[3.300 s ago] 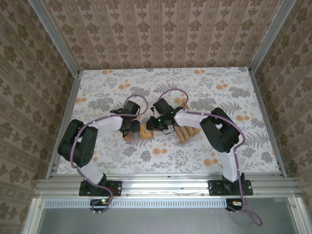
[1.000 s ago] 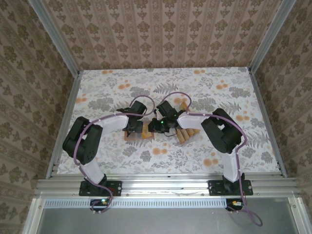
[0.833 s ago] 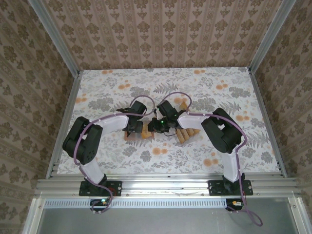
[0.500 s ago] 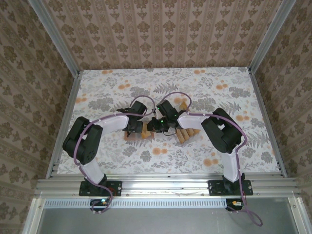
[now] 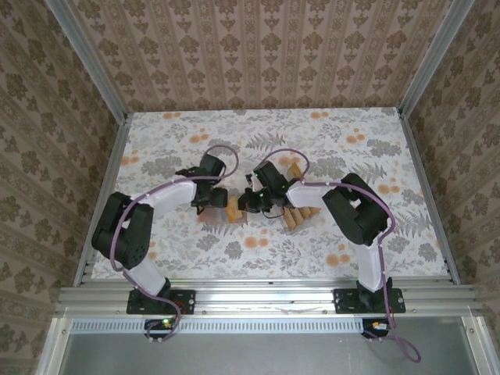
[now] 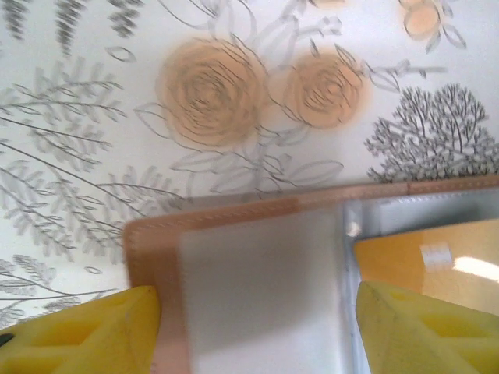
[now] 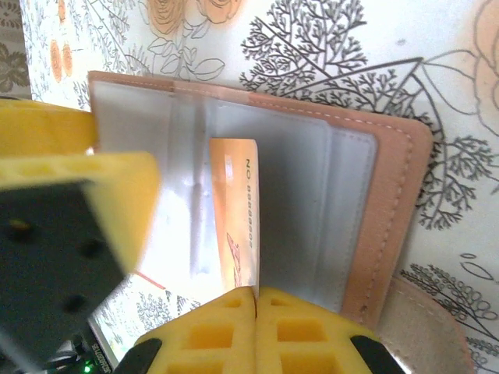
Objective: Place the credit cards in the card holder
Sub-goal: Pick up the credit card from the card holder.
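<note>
The card holder lies open on the table, salmon-brown outside with grey lining, and sits between the two arms. My right gripper is shut on the near edge of an orange credit card, which stands in the holder's middle pocket. My left gripper is open, its yellow fingers straddling the holder's left panel. The same card shows at the right of the left wrist view. Several more credit cards lie fanned on the table to the right of my right gripper.
The table is covered with a floral cloth printed with orange blotches. Metal rails run along the near edge, and patterned walls close in the back and sides.
My left gripper has widened its jaws and its wrist has shifted a little left. My right gripper has closed on the card at the holder.
</note>
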